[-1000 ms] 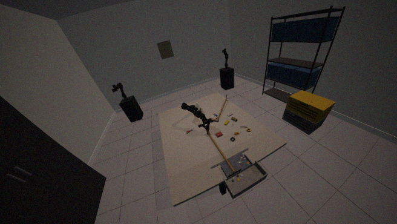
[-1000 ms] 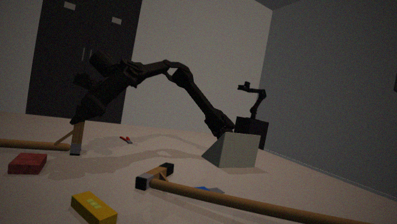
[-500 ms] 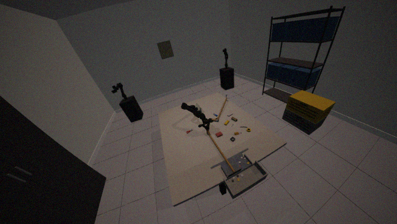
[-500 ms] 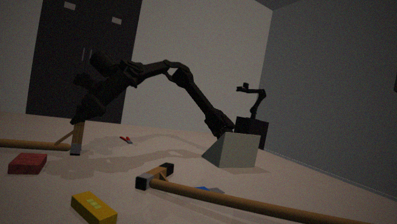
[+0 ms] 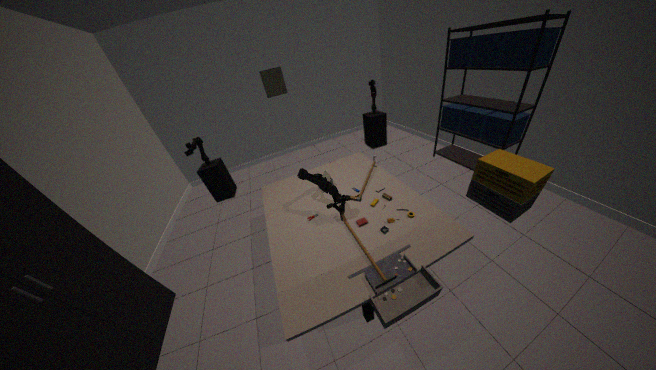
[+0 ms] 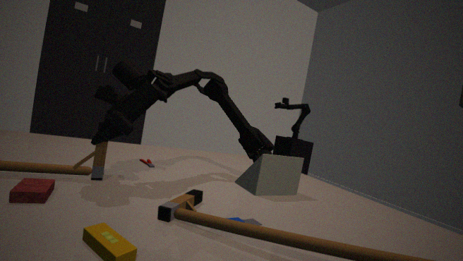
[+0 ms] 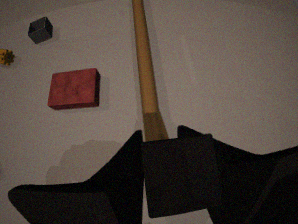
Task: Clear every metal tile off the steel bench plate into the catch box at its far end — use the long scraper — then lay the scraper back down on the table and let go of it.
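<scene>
My gripper (image 5: 343, 213) (image 6: 100, 142) (image 7: 160, 133) is shut on the upright grip block of the long scraper (image 5: 364, 248) (image 6: 46, 167) (image 7: 145, 65). The wooden handle runs low over the table, and its dark blade sits at the plate's far edge beside the box. The steel bench plate (image 5: 386, 264) still bears several small tiles, white and orange, mostly on the side right of the handle. The catch box (image 5: 415, 297) adjoins the plate and holds several small tiles near its plate side. Any tile right at the blade is too small to make out.
A second wooden-handled tool (image 5: 367, 181) (image 6: 282, 238) lies on the table. A red block (image 5: 362, 222) (image 6: 32, 190) (image 7: 75, 89) lies beside the scraper handle. Also there are a yellow block (image 5: 374, 202) (image 6: 109, 241), a dark hollow cube (image 5: 384, 230) (image 7: 41, 30) and red pliers (image 5: 312, 217).
</scene>
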You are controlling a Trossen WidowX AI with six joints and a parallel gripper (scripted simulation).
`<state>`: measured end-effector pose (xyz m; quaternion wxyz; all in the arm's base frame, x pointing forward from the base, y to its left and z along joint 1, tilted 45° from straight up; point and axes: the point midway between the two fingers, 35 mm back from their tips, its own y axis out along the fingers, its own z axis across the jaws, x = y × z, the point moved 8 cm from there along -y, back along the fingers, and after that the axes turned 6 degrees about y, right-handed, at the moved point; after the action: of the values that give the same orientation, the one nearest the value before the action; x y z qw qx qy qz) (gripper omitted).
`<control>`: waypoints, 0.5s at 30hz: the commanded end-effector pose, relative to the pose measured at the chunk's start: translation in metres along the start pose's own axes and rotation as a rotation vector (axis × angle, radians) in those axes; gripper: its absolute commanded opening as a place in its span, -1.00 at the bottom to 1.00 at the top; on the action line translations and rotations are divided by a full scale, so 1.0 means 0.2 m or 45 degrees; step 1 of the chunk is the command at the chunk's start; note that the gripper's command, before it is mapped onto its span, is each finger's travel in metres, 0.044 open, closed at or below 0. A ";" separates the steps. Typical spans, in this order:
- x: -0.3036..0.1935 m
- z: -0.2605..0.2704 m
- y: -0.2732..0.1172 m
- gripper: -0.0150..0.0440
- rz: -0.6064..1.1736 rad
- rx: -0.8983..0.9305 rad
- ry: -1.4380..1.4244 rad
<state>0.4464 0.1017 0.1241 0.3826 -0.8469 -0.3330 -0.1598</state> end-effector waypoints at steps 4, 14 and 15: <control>-0.02 0.00 -0.06 -0.49 -0.012 0.001 0.009; -0.07 -0.01 -0.11 -0.49 -0.012 0.002 0.009; -0.08 -0.01 -0.12 -0.49 -0.012 0.002 0.009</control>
<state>0.4239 0.1021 0.1274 0.3828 -0.8470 -0.3332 -0.1582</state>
